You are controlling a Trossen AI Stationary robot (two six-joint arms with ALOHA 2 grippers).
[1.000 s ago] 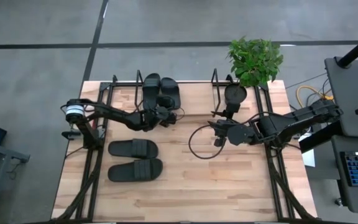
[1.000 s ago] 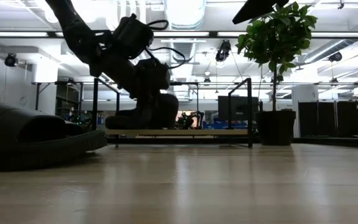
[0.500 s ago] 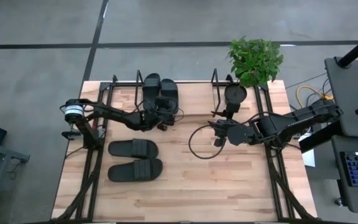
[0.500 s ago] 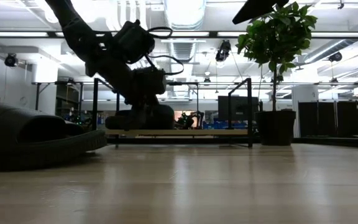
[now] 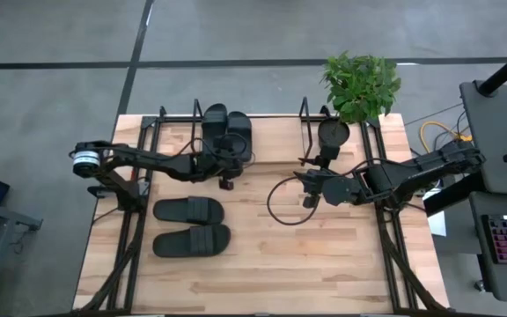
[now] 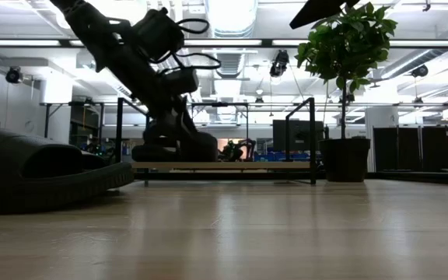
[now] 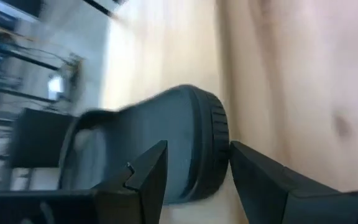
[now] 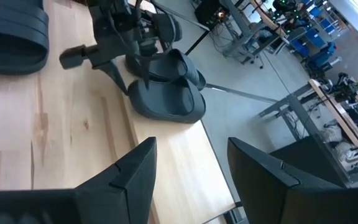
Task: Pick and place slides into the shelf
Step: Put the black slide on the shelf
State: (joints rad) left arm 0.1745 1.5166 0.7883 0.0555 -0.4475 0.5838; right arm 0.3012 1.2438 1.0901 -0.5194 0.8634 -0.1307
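Observation:
Two black slides (image 5: 214,123) (image 5: 239,134) lie side by side on the wooden base board of the wire shelf (image 5: 275,132) at the table's far edge; they also show in the low view (image 6: 181,146). Two more slides (image 5: 187,210) (image 5: 192,239) lie flat on the table at the near left. My left gripper (image 5: 228,179) is open just near of the right-hand shelf slide (image 7: 166,143), whose rounded end shows beyond its fingers, apart from them. My right gripper (image 5: 309,195) is open and empty over the table's middle right.
A potted plant (image 5: 361,84) stands at the far right corner, right of the shelf's right uprights (image 5: 304,113). A black cable loop (image 5: 280,207) hangs in the air from my right gripper. Bare wooden tabletop (image 5: 306,264) lies along the near edge.
My left gripper has drawn back from the shelf toward the table's near edge and left, away from the right-hand slide. That slide, which stood higher at the gripper a second ago, now lies flat on the shelf board.

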